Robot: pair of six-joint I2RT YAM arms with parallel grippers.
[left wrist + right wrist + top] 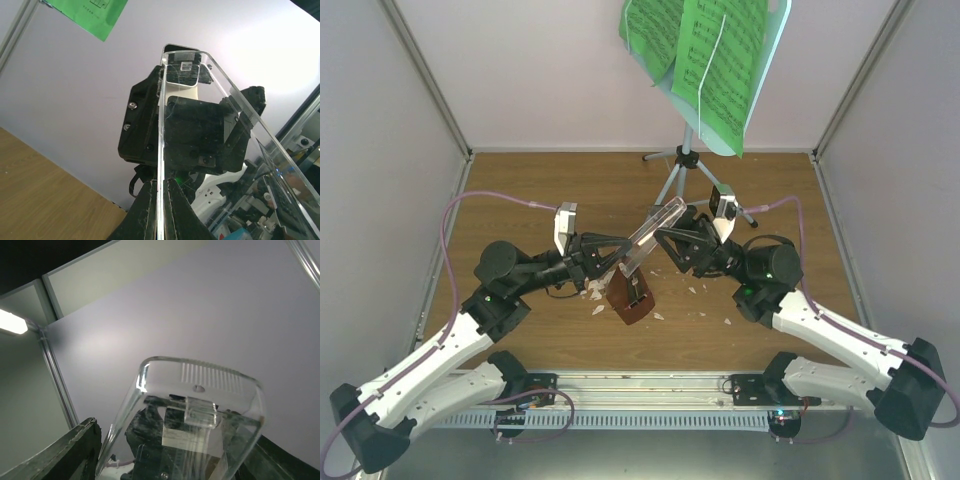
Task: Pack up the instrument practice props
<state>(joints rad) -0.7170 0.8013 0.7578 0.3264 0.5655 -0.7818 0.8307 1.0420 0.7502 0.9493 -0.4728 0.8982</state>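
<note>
As both arms reach inward, left fingers [144, 212] pinch the metronome cover [655, 232], right fingers [70, 452] spread around it.

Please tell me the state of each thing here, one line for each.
Music stand: upright, legs spread.
Green sheets: resting on the stand.
Metronome base: on the table, uncovered.
Clear cover: lifted off the base, tilted.
Left gripper: shut on the cover's edge.
Right gripper: open, fingers around the cover.
</note>
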